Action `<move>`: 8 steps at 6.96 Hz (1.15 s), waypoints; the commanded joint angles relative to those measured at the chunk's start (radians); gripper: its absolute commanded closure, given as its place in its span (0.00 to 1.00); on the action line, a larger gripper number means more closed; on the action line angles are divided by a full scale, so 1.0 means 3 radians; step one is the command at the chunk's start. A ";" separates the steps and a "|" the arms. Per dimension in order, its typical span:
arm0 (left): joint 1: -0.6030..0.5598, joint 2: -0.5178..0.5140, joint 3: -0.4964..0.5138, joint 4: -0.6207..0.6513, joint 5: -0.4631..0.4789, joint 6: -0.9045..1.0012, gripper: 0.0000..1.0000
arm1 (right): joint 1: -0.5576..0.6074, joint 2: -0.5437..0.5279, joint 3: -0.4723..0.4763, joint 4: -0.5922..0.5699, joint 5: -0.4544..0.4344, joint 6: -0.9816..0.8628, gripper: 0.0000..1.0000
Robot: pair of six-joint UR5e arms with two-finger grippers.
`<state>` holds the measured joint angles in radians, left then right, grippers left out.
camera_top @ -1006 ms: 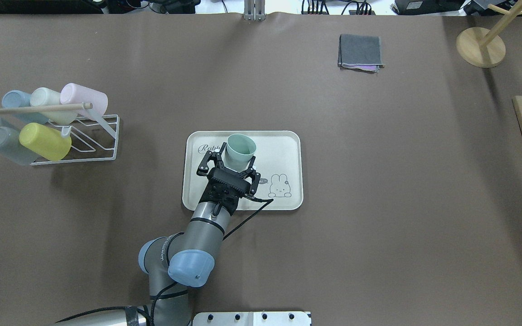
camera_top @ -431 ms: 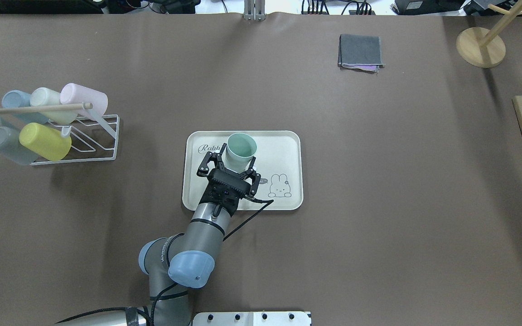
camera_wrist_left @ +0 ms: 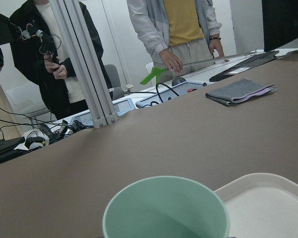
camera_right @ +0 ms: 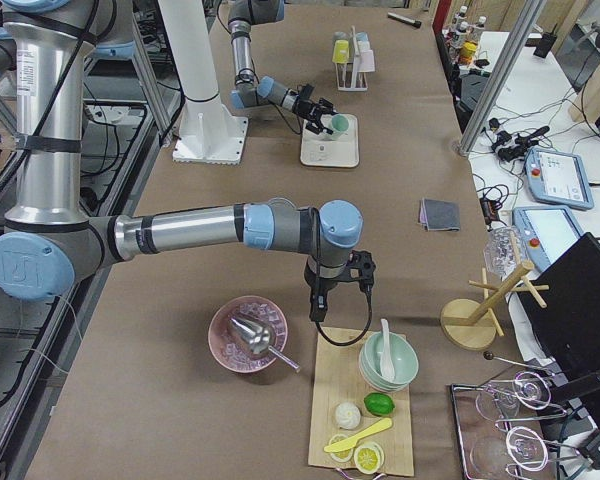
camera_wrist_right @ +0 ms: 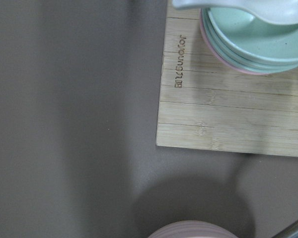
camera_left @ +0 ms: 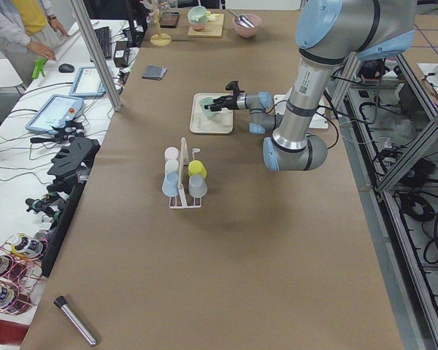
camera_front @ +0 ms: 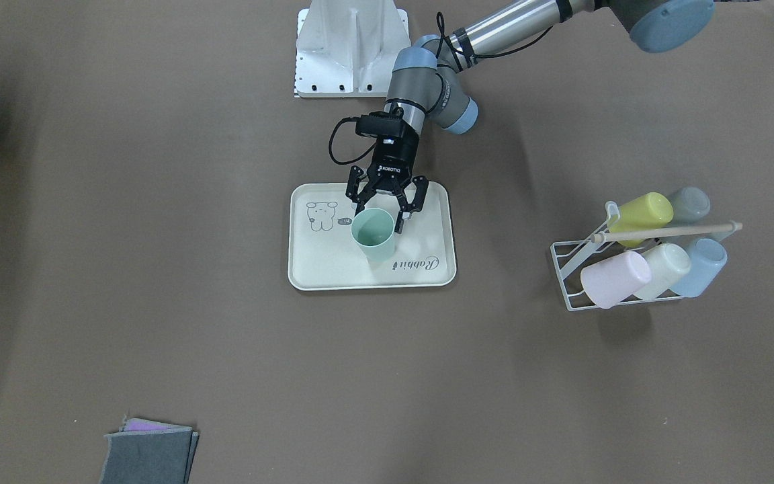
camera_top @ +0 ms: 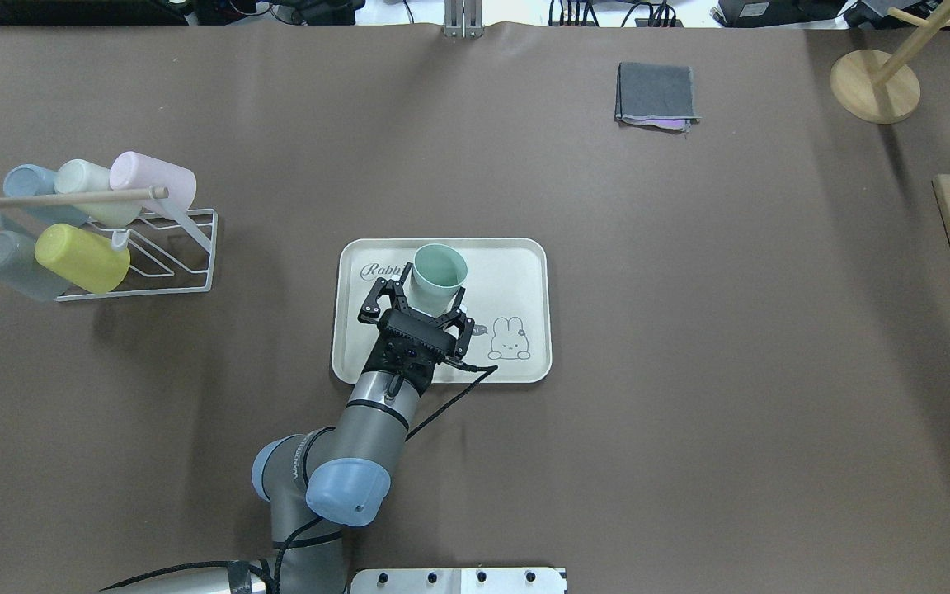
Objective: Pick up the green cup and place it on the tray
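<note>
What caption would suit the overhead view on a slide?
Left gripper, open, flanks the upright green cup on the cream tray; five other cups lie in the wire rack.

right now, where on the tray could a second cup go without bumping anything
The tray is bare on its right part in the overhead view, between the green cup and the right rim, above the rabbit drawing. Its left part is crowded: the open left gripper straddles the cup. Bare table lies between tray and cup rack.

Overhead and front-facing views look down from opposite sides of the brown counter [camera_top: 731, 371], sharing its cream rectangular tray [camera_top: 516, 272].
</note>
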<state>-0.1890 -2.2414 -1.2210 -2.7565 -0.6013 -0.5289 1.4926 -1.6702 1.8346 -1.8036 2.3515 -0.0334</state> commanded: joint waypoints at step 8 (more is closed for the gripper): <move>0.0011 0.0210 -0.0290 -0.0138 -0.0031 0.0040 0.04 | 0.0000 -0.0011 0.0005 0.0004 -0.0005 0.0014 0.00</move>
<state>-0.1875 -2.1893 -1.2739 -2.7954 -0.6078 -0.5226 1.4926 -1.6736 1.8362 -1.8024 2.3501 -0.0297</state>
